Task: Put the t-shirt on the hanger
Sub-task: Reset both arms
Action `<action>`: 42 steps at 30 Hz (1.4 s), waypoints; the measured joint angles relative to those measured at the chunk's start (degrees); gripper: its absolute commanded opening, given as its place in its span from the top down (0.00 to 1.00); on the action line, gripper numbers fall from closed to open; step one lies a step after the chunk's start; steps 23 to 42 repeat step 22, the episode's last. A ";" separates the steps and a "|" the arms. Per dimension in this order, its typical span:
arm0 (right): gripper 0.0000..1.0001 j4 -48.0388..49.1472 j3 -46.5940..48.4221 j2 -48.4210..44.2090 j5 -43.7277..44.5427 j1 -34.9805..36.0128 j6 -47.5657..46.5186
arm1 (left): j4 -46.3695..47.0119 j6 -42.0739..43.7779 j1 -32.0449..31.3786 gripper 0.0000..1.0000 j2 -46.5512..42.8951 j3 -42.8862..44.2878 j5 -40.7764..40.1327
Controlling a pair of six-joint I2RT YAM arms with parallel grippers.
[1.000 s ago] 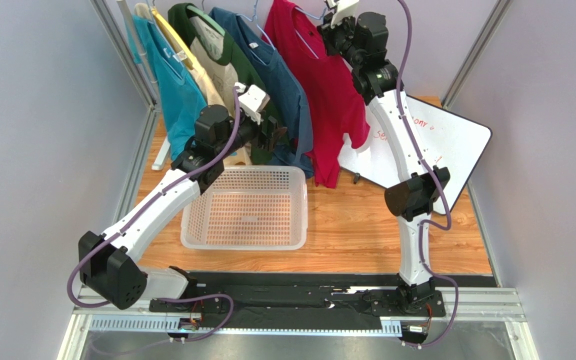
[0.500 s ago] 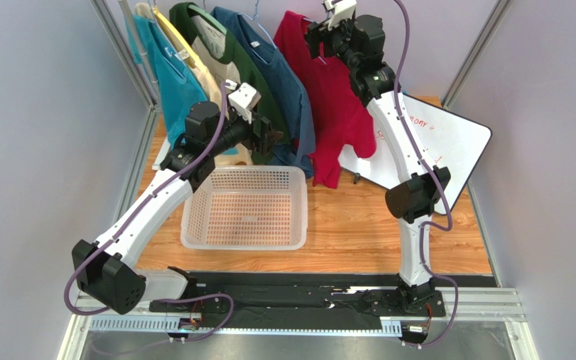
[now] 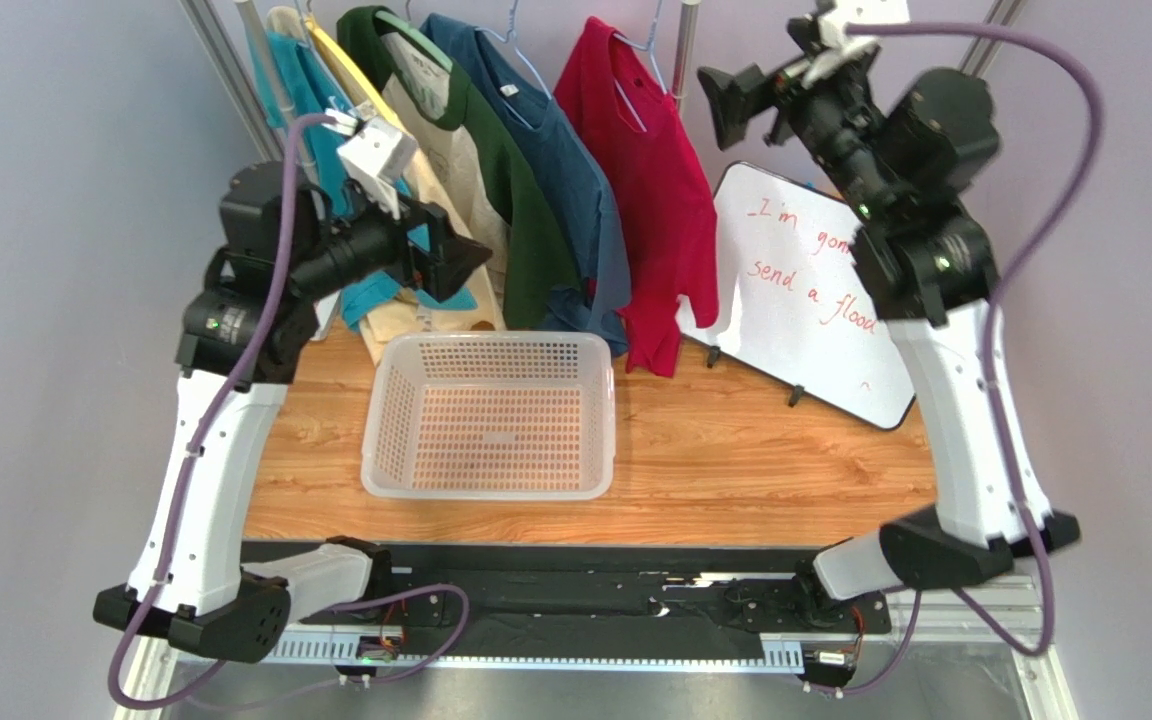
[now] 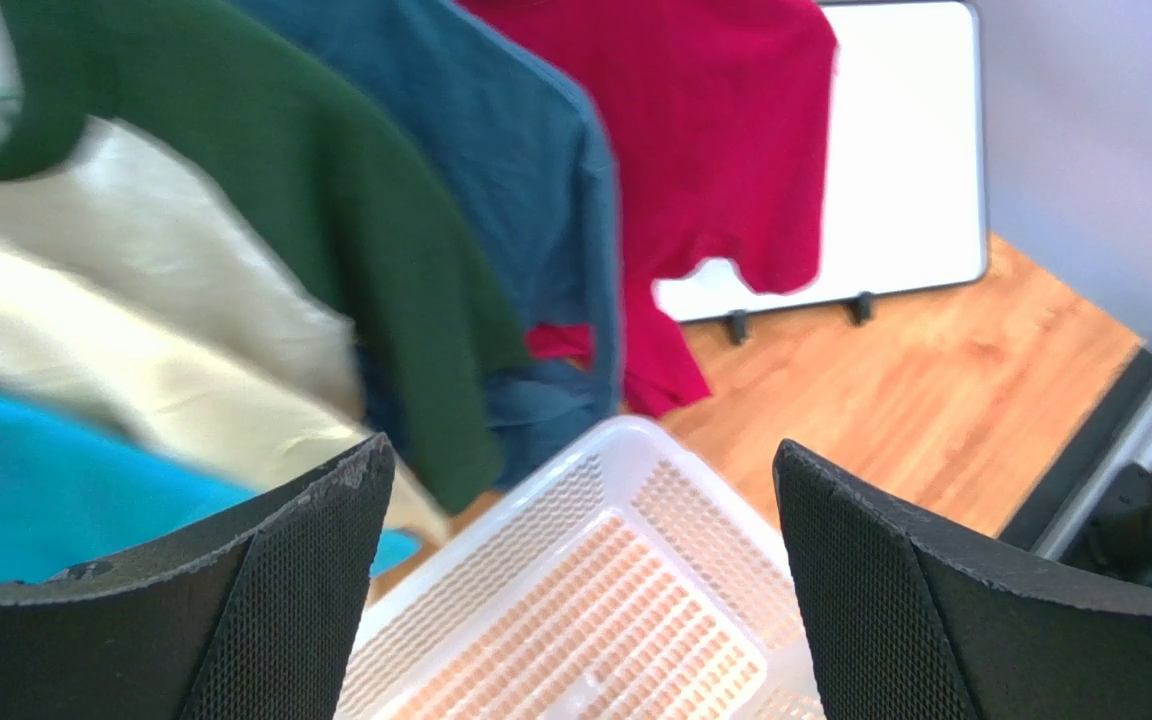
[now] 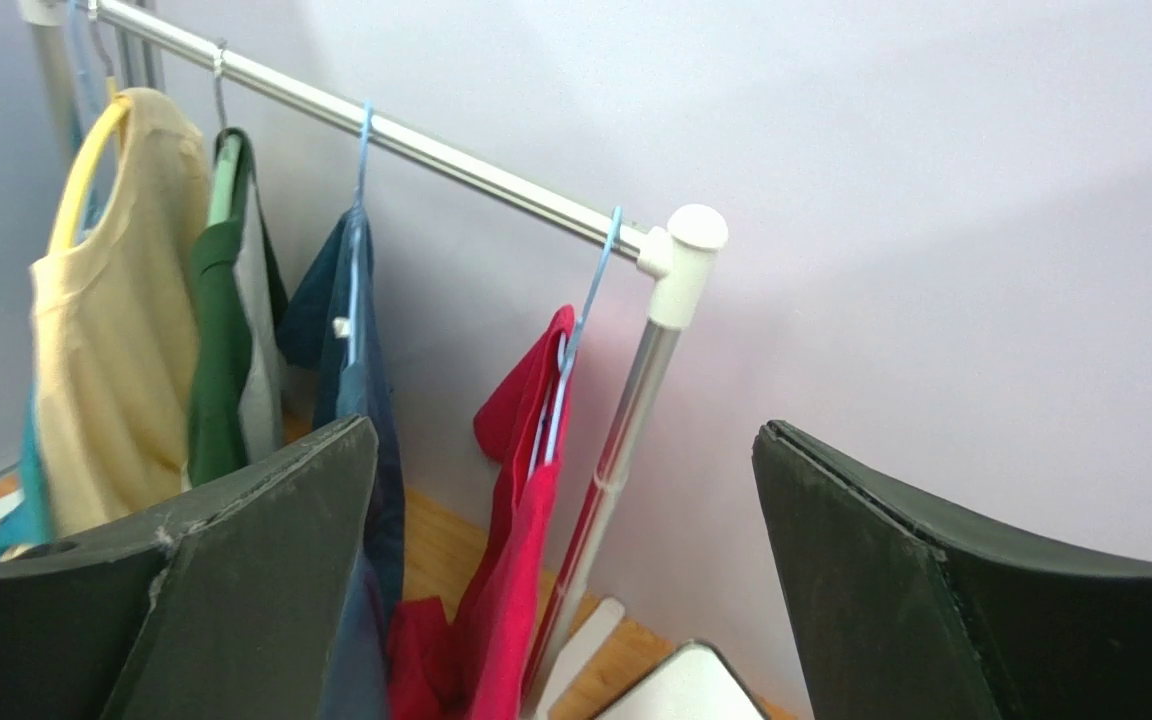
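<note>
The red t-shirt point(image 3: 660, 180) hangs on a light-blue hanger point(image 5: 570, 348), whose hook sits over the rail point(image 5: 432, 150) at its right end. In the left wrist view the t-shirt point(image 4: 695, 135) hangs free beside a navy shirt. My right gripper point(image 3: 720, 93) is open and empty, pulled back to the right of the t-shirt point(image 5: 519, 555) and facing it. My left gripper point(image 3: 455, 258) is open and empty too. It hovers in front of the rack's left part above the basket, touching nothing.
Navy point(image 3: 567, 165), green point(image 3: 495, 143), cream point(image 3: 432, 165) and teal point(image 3: 285, 83) shirts hang left of the red one. A white mesh basket point(image 3: 387, 435) sits on the wooden table below them. A whiteboard point(image 3: 815, 300) leans at the right.
My right gripper opened, let go at the hanger's top and drew back to the right. The left arm swung up and left, away from the shirts. The red t-shirt stays on the rail.
</note>
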 measured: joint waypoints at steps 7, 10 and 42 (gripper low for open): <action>0.00 -9.73 -14.43 -16.87 -0.57 -2.23 -0.35 | -18.34 4.85 10.14 0.01 2.58 9.31 1.66; 0.00 -14.47 -25.24 -23.41 -2.75 -4.74 1.64 | -24.11 6.51 12.31 0.01 3.28 6.91 0.79; 0.00 -25.46 -54.42 -38.69 -8.94 -10.12 6.25 | -27.71 9.25 13.97 0.01 -4.20 -14.56 -3.13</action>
